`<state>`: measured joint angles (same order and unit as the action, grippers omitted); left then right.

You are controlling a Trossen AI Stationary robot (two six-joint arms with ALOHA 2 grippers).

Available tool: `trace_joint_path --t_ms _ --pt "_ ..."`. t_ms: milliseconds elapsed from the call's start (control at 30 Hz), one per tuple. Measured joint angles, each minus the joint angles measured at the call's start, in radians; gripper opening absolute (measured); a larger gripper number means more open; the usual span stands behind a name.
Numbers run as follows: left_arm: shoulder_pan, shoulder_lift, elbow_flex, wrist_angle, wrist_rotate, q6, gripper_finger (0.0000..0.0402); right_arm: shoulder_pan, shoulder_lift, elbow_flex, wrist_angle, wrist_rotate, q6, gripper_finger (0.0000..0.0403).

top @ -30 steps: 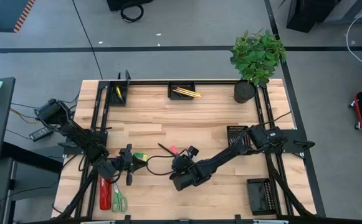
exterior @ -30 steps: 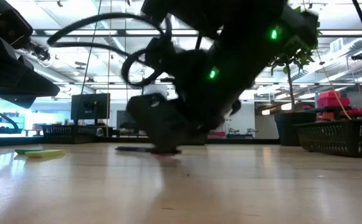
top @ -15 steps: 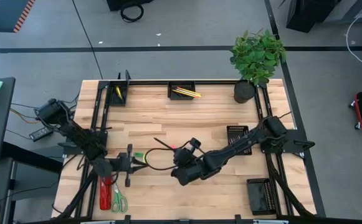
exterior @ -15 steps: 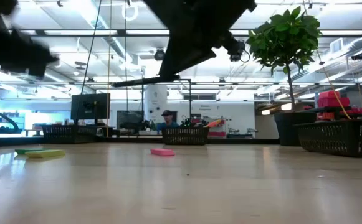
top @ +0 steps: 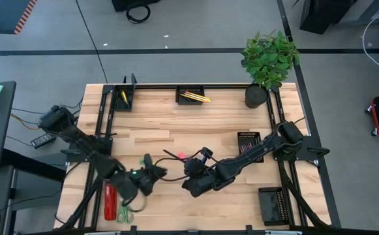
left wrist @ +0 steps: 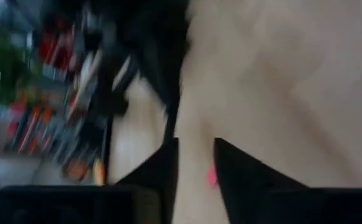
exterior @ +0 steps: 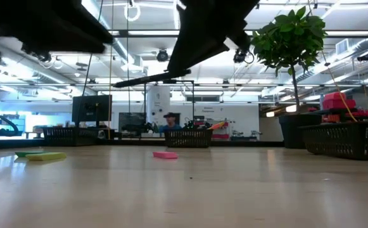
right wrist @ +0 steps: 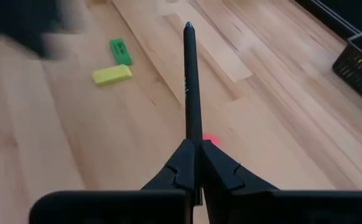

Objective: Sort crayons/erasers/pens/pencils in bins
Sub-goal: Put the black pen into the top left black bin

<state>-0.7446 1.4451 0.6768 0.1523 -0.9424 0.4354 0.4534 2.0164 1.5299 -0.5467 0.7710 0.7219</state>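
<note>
The right hand is clamped on a black pen and holds it level above the wooden surface, over a pink eraser. The yellow eraser and green eraser lie side by side nearby. The left hand hovers near them, its fingers seemingly parted, though that view is blurred. Pencils lie in a far bin.

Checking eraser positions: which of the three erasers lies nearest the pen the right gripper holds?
The pink eraser, on the wood just under the black pen in the right gripper; the yellow eraser and green eraser lie farther off, side by side.
</note>
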Motion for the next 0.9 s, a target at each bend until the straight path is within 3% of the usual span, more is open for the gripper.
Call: trace_joint_path --t_ms 133,267,400,500,700,900 --pt "0.015 0.047 0.105 -0.201 -0.097 -0.088 0.0168 0.025 -0.007 0.000 -0.022 0.004 0.014 0.0018" --pt "0.019 0.076 0.129 -0.196 -0.117 -0.092 0.0211 0.048 -0.010 0.000 -0.005 0.022 0.018 0.0018" --pt "0.048 0.130 0.140 -0.197 -0.119 -0.090 0.0229 0.050 -0.012 0.000 0.045 0.029 0.006 0.0018" --pt "0.072 0.177 0.144 -0.190 -0.138 -0.083 0.0229 0.050 -0.012 0.001 0.064 0.028 -0.001 0.0019" --pt "0.092 0.246 0.144 -0.123 -0.314 -0.111 0.0202 0.050 -0.012 0.001 0.066 0.020 0.000 0.0019" --pt "0.093 0.258 0.145 -0.084 -0.319 -0.136 0.0168 0.050 -0.012 0.001 0.064 0.017 0.000 0.0019"
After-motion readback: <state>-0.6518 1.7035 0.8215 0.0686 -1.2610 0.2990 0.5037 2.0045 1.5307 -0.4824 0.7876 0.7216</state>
